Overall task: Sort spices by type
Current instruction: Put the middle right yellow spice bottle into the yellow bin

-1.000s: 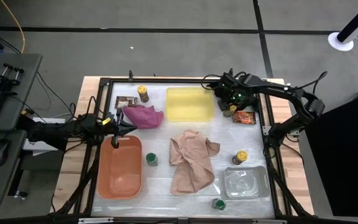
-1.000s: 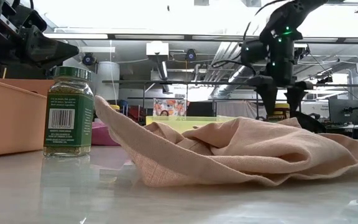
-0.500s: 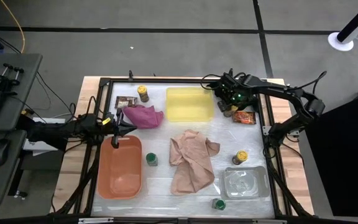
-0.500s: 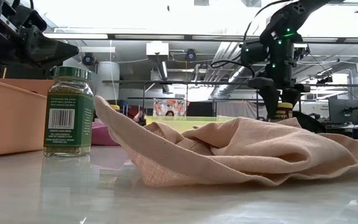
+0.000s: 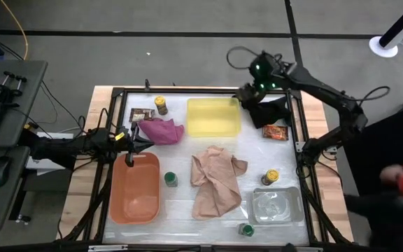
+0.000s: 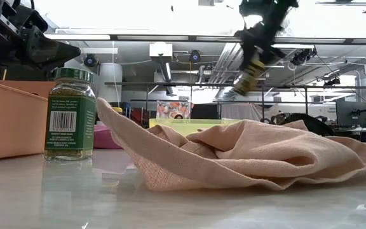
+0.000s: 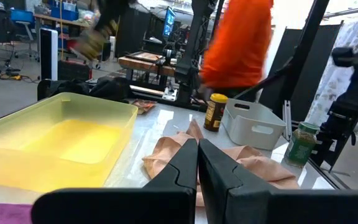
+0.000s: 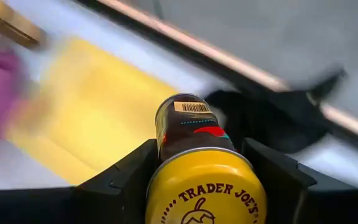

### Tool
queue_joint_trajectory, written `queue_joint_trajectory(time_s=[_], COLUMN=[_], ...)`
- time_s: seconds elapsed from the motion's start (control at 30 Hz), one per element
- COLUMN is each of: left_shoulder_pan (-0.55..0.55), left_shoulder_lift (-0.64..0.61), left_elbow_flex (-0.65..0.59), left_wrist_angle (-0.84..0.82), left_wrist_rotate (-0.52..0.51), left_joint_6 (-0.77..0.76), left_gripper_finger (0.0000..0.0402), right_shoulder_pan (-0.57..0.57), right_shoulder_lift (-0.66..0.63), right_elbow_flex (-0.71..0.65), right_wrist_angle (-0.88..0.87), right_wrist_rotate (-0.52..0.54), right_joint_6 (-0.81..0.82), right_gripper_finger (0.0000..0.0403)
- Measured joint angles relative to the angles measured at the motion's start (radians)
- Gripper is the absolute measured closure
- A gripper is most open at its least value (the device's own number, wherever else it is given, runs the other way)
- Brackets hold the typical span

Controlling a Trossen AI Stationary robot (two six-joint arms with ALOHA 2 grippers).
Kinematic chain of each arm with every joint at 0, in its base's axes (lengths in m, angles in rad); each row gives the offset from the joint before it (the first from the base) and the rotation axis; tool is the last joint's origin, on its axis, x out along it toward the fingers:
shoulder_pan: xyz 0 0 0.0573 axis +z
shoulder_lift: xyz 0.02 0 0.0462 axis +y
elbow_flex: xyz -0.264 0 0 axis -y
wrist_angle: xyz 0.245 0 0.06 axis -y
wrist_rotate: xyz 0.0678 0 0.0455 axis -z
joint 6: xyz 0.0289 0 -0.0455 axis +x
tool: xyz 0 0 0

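Yellow-lidded jar (image 8: 197, 168) held lid-end toward the wrist in the right hand (image 8: 197, 180), fingers clamped on either side. Jar (image 6: 250, 73) tilted, in the air near the far right corner of the yellow tray (image 5: 214, 117), beside the black cloth (image 5: 271, 110). Left hand (image 7: 197, 177) pinched tight on nothing, hovering between pink cloth (image 5: 161, 130) and orange tray (image 5: 136, 187).

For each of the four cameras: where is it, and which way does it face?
High: overhead, looking down; both arms, yellow tray.
Low: table height, facing the room; green-lidded jar, tan cloth.
Left wrist: past the shut left pincer toward the tray.
Right wrist: over the right pincer holding a yellow-lidded jar.
Shared: tray.
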Motion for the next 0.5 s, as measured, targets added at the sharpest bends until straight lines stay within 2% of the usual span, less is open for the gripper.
queue_joint_trajectory(time_s=[0.17,0.37,0.5], left_shoulder_pan=[0.000,0.000,0.000], left_shoulder_lift=[0.000,0.000,0.000], left_elbow_flex=[0.000,0.000,0.000], left_wrist_angle=[0.000,0.000,0.000], left_wrist_rotate=[0.000,0.000,0.000], left_joint_6=[0.000,0.000,0.000], left_gripper_finger=[0.0401,0.0401,0.0401], right_shoulder_pan=[0.093,0.178,0.184], right_shoulder_lift=[0.203,0.478,0.595], right_elbow_flex=[0.191,0.397,0.472], right_wrist_angle=[-0.127,-0.332,-0.362], right_wrist_rotate=[-0.034,0.073,0.139], right_joint_6=[-0.080,-0.210,-0.258], right_gripper_finger=[0.0192,0.0192,0.0192])
